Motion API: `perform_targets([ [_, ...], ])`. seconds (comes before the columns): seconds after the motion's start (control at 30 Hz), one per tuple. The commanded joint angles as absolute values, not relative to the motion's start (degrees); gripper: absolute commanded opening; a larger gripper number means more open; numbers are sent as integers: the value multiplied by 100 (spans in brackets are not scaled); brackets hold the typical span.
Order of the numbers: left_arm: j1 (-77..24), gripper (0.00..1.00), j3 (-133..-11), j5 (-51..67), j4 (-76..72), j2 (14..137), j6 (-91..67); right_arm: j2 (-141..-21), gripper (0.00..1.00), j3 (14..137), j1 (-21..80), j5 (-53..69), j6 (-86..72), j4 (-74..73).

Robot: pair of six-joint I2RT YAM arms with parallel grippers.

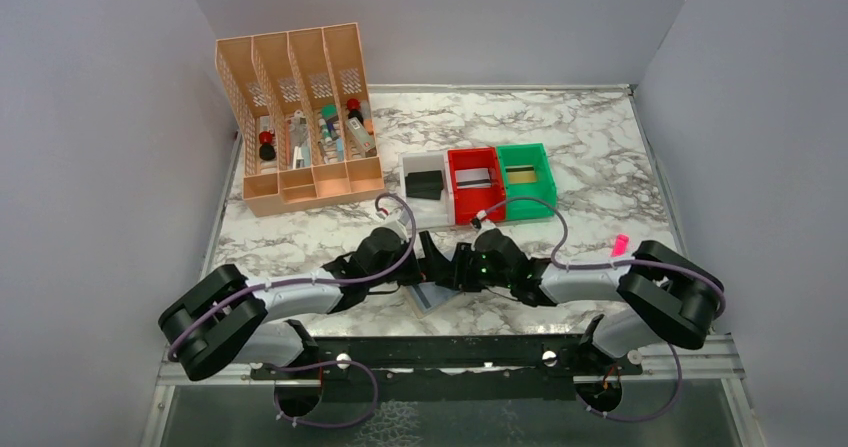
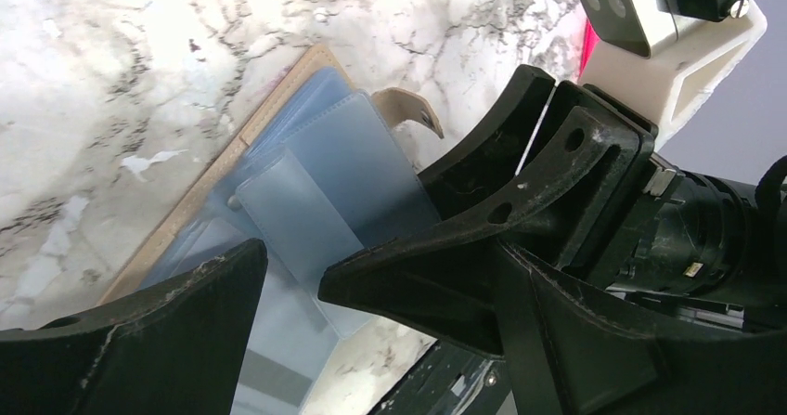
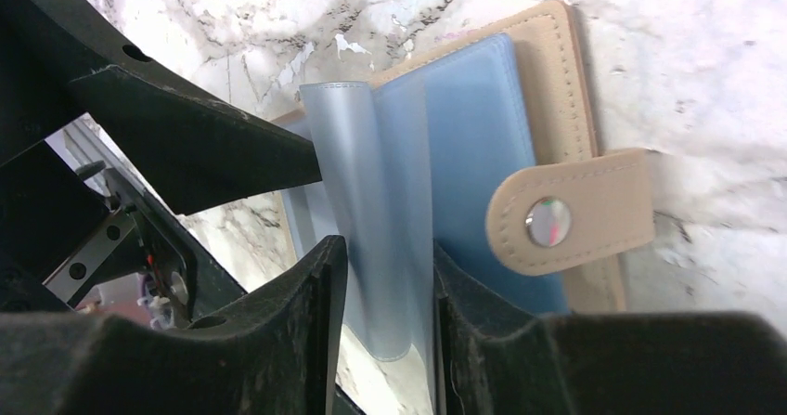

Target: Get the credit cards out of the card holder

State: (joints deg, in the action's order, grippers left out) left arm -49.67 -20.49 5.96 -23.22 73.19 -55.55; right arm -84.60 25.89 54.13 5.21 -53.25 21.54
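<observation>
- card holder (image 3: 557, 81): lies open on the marble table (image 3: 724, 81) between the two arms, tan cover down, snap tab (image 3: 571, 213) flopped out to one side.
- right gripper (image 3: 390, 252): jaws partly apart, one on each side of an upstanding plastic sleeve leaf (image 3: 376, 183). they are not seen pressing it flat.
- left gripper (image 2: 292, 266): jaws spread wide just over the pockets, pinching nothing.
- black credit card (image 1: 425, 183): lies in the white bin (image 1: 420, 159), well apart from the holder. whether any card sits in the pockets cannot be told.
- handling, judged: the holder is light and limp. its leaves are soft, slick and springy, so they are likely to lift or slide under a pull. a card is thin, stiff and smooth.
- hold, judged: pin the cover or a leaf with one claw and take a card by its exposed edge at the pocket mouth.
</observation>
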Motion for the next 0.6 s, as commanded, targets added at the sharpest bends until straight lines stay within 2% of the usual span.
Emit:
perform_targets([
  [0.0,-5107,91,-2225,478,-2540,7550,-5528,-7954,44,2519,5520,393,-4952,1852],
  [0.23,-5188,91,-2470,680,-2811,7900,-5489,-7269,57,2313,5517,-66,-4904,1347],
  [0.57,-5426,91,-3000,915,-3347,8759,-5557,-6596,65,1923,5520,-468,-5009,1134],
])
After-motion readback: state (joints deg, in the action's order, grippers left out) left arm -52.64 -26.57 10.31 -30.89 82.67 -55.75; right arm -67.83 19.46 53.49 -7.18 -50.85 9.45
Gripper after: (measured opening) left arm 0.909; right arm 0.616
